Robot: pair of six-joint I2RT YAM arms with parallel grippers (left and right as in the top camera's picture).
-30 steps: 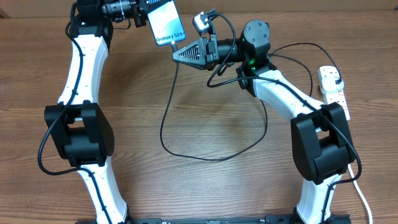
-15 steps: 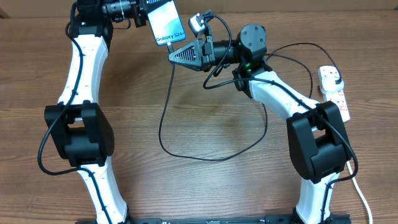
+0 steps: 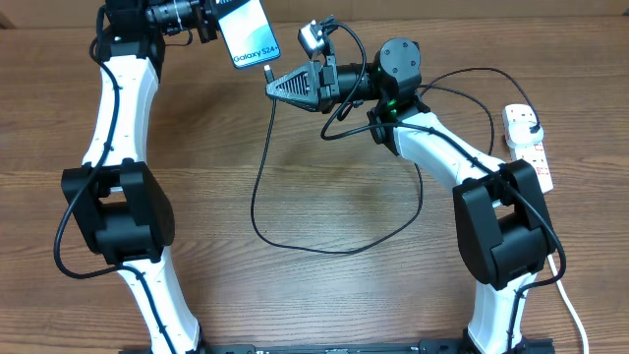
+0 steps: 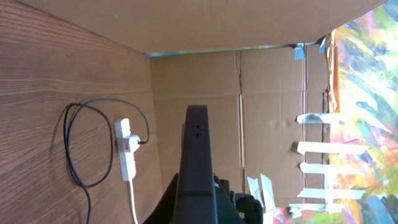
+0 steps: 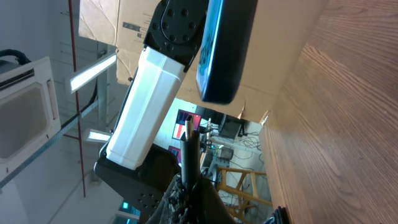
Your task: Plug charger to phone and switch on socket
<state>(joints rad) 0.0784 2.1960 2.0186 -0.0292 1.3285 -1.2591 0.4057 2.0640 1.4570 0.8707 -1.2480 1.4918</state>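
- Cyan-screened phone [image 3: 248, 34], reading "Galaxy S24", is held above the tabletop's [image 3: 344, 305] far edge, clenched in the left claw [image 3: 214, 20].
- Right claw [image 3: 272, 87] is clamped on the charger [image 3: 254, 202] near its connector tip, just beside the phone's lower edge; whether the tip is seated cannot be told.
- Black cable loops across the wood to the white socket [image 3: 526, 143] at the right.
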